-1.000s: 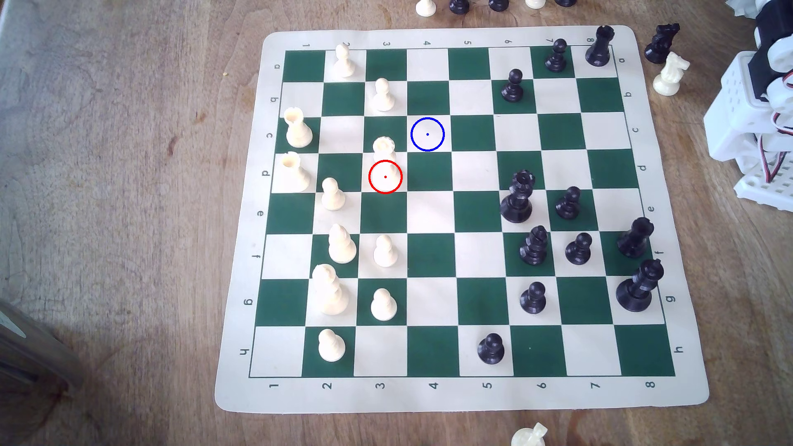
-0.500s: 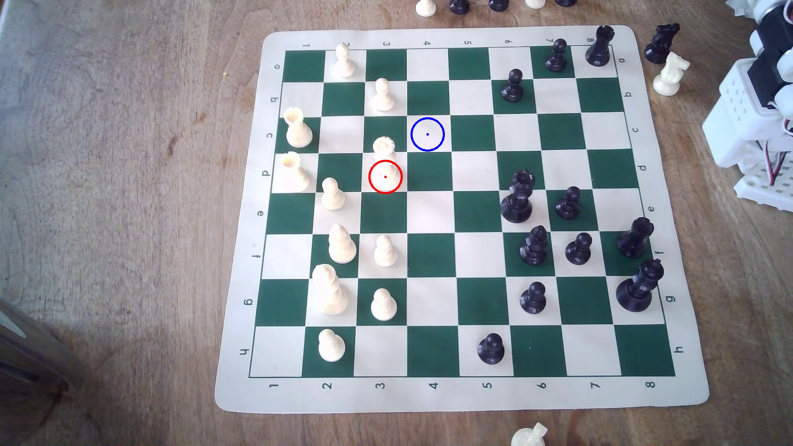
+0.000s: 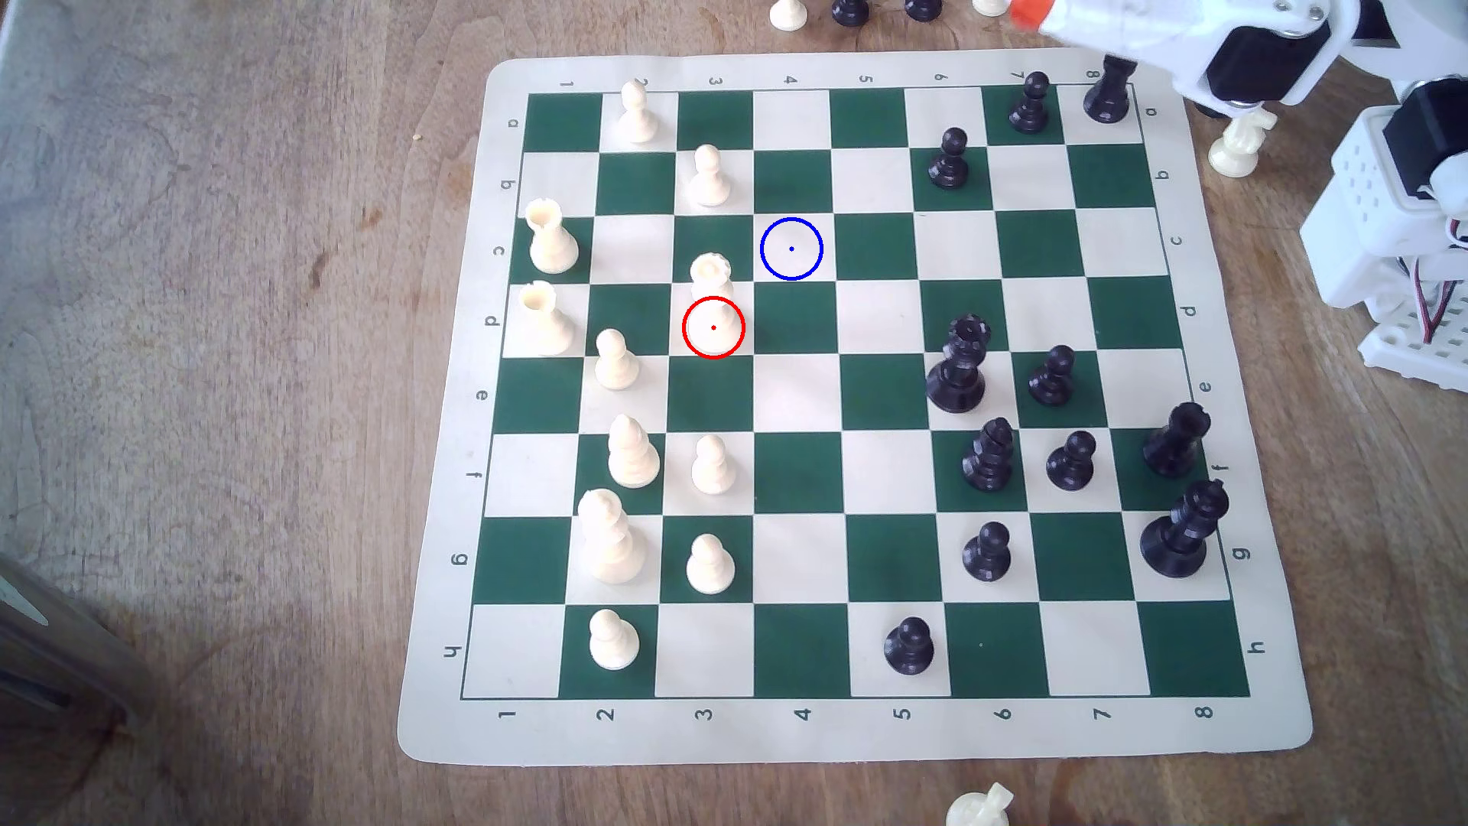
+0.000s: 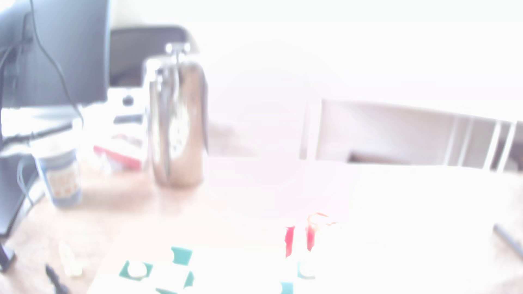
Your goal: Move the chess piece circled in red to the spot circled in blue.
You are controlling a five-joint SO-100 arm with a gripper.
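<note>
One cream crowned piece point(image 3: 712, 306) | upright, wide-based | pincer point(image 4: 300, 240) tips slightly apart

This looks like a home desk or hobby corner rather than a lab. A worn wooden table point(image 3: 198, 397) carries a roll-up chessboard point(image 3: 858, 739) with plastic pieces. In the washed-out wrist view, ordinary clutter stands along the table's far side — a dark monitor point(image 4: 70, 51) with a dangling cable, a shiny steel jug point(image 4: 178, 124), a printed cup point(image 4: 60, 176).
</note>
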